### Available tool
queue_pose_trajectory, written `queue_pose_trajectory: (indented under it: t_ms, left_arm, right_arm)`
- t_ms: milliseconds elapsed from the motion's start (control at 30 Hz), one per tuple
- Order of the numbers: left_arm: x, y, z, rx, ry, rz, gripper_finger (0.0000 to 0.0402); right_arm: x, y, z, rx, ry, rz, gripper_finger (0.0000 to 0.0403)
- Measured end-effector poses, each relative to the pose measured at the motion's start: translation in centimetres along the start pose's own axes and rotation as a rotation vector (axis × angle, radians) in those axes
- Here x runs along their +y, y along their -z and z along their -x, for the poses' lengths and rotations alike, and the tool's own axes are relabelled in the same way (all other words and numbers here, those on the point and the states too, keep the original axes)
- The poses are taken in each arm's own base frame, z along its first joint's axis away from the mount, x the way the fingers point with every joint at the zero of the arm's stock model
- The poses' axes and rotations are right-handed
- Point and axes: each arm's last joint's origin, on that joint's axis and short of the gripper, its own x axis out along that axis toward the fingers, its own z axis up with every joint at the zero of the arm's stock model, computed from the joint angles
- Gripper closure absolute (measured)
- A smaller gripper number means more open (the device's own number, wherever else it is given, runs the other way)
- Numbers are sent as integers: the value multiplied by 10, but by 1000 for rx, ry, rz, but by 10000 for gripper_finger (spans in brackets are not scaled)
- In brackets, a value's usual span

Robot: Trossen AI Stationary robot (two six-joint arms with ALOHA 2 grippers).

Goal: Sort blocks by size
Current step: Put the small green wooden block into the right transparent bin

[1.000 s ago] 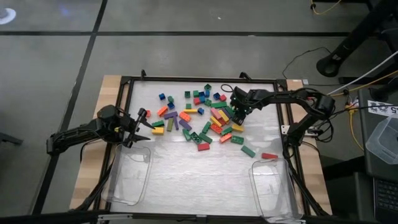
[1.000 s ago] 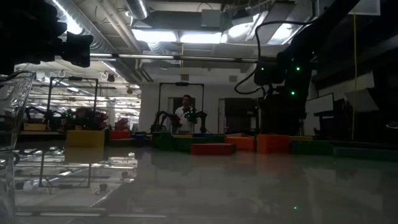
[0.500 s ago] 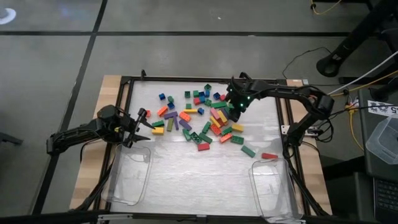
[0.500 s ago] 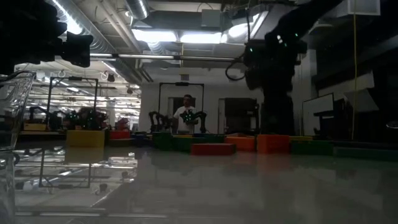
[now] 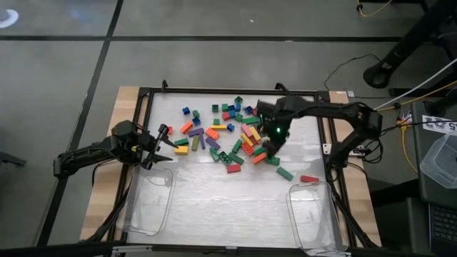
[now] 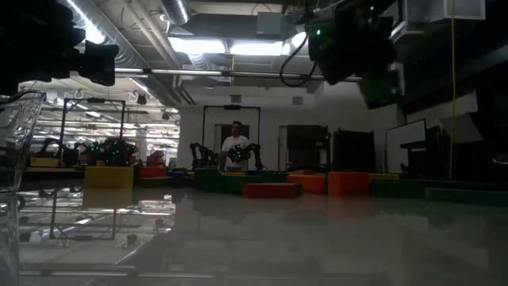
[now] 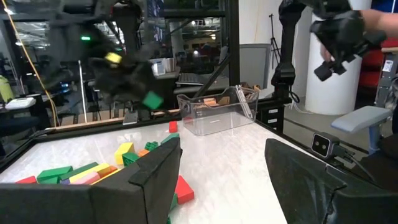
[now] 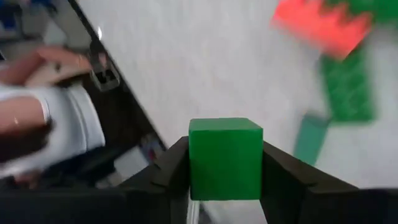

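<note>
Many coloured blocks point(image 5: 228, 135) lie scattered on the white table top, mostly across its far middle. My right gripper point(image 5: 275, 137) hangs above the right part of the pile, shut on a small squarish green block point(image 8: 225, 158); the left wrist view shows that block in the air point(image 7: 152, 99). In the low view this gripper point(image 6: 371, 71) is high above the row of blocks. At the table's left side my left gripper point(image 5: 163, 146) waits, open and level, holding nothing point(image 7: 224, 180). My right gripper pinches the green block's two opposite side faces point(image 8: 194, 163) between its two fingers. The fingers slant down from above. The block is lifted clear of the table and the other blocks, and its top face point(image 8: 225, 126) shows between the fingers.
Two clear tubs stand at the near edge, one at the left point(image 5: 146, 203) and one at the right point(image 5: 314, 214). A black frame point(image 5: 228, 91) borders the table. A red block point(image 5: 309, 178) and a green one point(image 5: 285, 173) lie apart near the right tub. A person's hand point(image 8: 37, 68) shows beyond the table.
My right gripper has risen from the pile with the green block, which is now lifted clear. It has tipped from pointing down to a slant and drifted a little toward the near edge.
</note>
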Motion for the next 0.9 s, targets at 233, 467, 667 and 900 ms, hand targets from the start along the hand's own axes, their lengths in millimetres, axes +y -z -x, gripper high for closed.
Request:
queue_pose_trajectory:
  t_ms: [233,467,667,900]
  left_arm:
    - [0,0,0,0,0,0,178]
    - [0,0,0,0,0,0,178]
    - [0,0,0,0,0,0,178]
    - [0,0,0,0,0,0,178]
  right_arm:
    - [40,34,-44,215,56,-87,270]
    - [71,81,-83,376,233,-186,245]
    - [89,128,-113,440,416,-202,260]
    - [99,166,-134,349,594,-211,237]
